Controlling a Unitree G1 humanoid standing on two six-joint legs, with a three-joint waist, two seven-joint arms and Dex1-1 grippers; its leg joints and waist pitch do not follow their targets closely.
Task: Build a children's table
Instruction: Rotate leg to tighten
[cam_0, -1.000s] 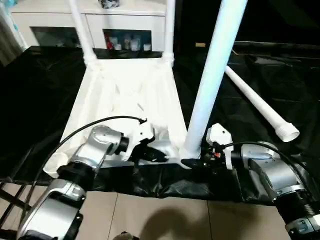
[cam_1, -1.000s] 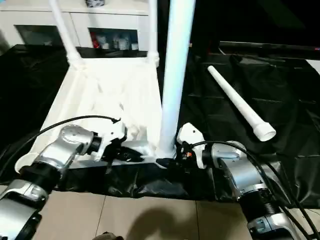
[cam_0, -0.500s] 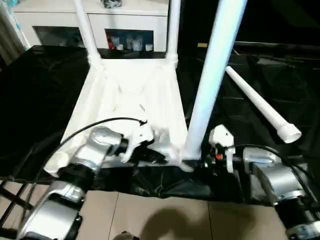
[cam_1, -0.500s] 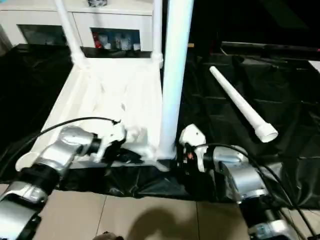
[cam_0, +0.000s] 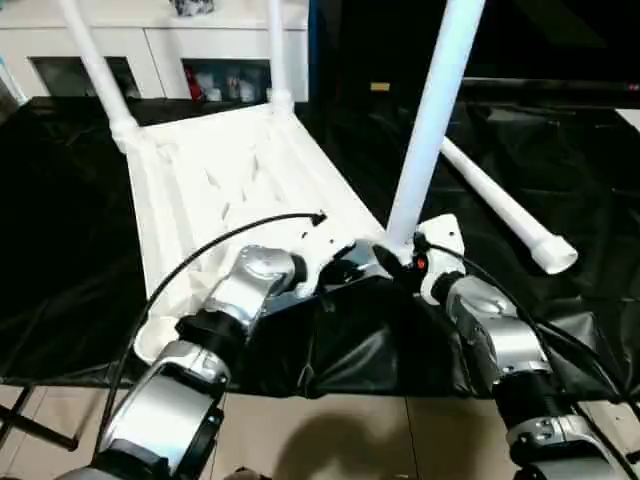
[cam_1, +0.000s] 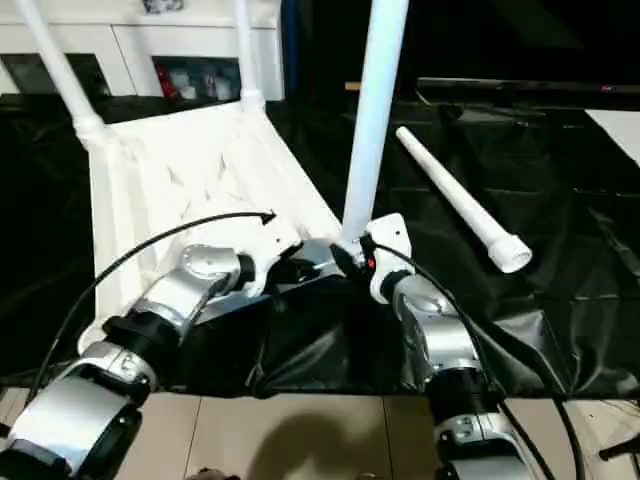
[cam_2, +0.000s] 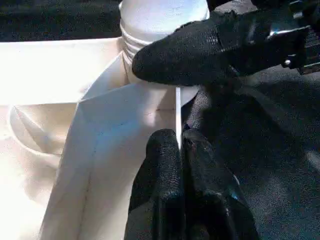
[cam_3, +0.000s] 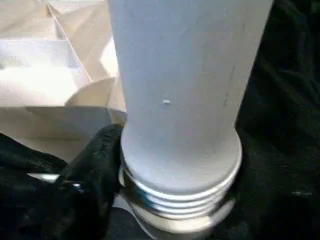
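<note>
Three legs stand in the upturned table top (cam_0: 215, 185); the fourth leg (cam_0: 500, 205) lies at 3 o'clock. Left pincer (cam_2: 180, 150) pinches the rim; right pincer (cam_0: 395, 258) grips the third leg (cam_0: 430, 110).

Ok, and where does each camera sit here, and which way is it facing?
Left eye view: on the head, facing forward and down at the upturned table top, upright leg and loose leg; both silver forearms show.
Right eye view: same scene, slightly aside.
Left wrist view: along the left jaws, pinching the table top's edge; the right arm's finger presses the leg's threaded end.
Right wrist view: along the right jaws, at that threaded end.
Both wrist views share the threaded end.
</note>
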